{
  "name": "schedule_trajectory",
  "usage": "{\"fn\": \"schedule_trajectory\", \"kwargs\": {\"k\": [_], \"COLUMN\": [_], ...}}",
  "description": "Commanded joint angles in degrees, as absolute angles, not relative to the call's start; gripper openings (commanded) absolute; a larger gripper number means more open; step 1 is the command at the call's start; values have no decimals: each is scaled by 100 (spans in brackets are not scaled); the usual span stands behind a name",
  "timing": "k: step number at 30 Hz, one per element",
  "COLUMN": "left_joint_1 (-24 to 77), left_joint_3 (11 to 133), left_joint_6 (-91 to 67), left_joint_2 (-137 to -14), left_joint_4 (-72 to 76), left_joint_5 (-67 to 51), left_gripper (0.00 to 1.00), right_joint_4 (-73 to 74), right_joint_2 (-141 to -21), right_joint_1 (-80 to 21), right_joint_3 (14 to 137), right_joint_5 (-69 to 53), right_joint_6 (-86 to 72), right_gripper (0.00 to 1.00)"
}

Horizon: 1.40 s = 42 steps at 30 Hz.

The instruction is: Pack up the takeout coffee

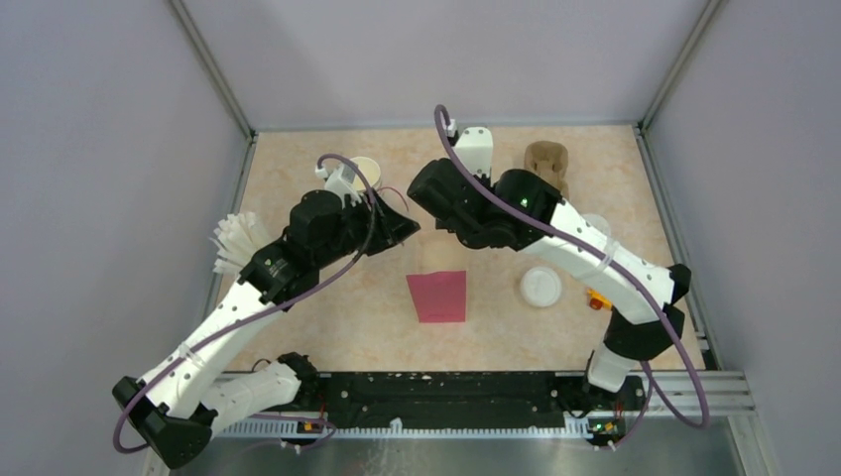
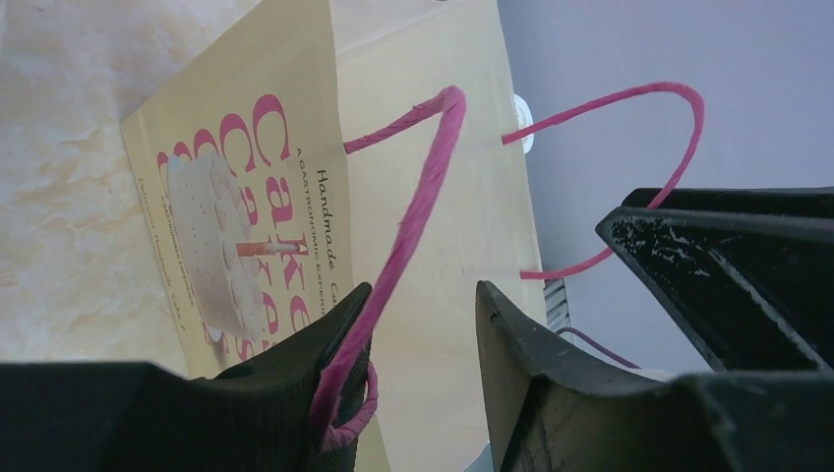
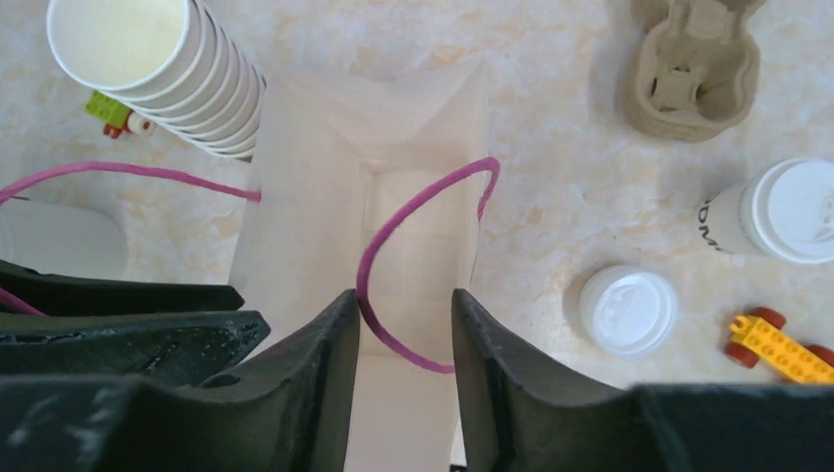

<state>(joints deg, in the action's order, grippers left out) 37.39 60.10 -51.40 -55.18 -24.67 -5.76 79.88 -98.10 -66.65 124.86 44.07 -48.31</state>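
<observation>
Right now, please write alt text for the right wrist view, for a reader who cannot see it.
The right claw, open, hangs over the mouth of a cream paper bag, one pink twine handle between its fingers. Nearby: a lidded white paper cup with black lettering, a loose white plastic lid, a brown cardboard cup carrier, a stack of lidless white cups.

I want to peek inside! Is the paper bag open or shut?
Open. The paper bag's mouth gapes wide, and the right wrist view shows its inside walls.
</observation>
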Motion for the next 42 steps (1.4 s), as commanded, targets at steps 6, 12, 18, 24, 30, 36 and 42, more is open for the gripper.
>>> {"fn": "schedule_trajectory", "kwargs": {"k": [6,12,18,24,30,36,42], "left_joint_1": [3730,3725,3725,3718,3726,3725,3720], "left_joint_3": [6022,6028,6050,6092,6082,6074,6083], "left_joint_6": [-5035,-5036,-5047,-5010,-5020,-5010,-4976], "left_joint_2": [-5422,-5467,-5554,-5590,-5590,-5572,-5576], "left_joint_4": [-2736,-2909,-2882,-2820,-2806,-2813,-2819], "left_joint_5": [-500,-333,-339,-323,-305,-270,-277], "left_gripper": [48,48,48,48,48,48,48], "right_joint_4": [4846,2715,1697,1977,2207,2580,1930], "right_joint_2": [-7684,-5842,-5472,-5808,-6040,-6063,-5810], "right_joint_1": [-6165,-5508,-5037,-5028,-5004,-4919,-4554], "right_joint_3": [9213,6716,5978,6569,7029,7263,6669], "right_joint_5": [3979,2803,1547,1883,2389,2644,2029], "right_joint_6": [-4157,-3930,-3898,-3613,-3758,-3872,-4118], "right_gripper": [9,0,18,27,31,33,10]}}
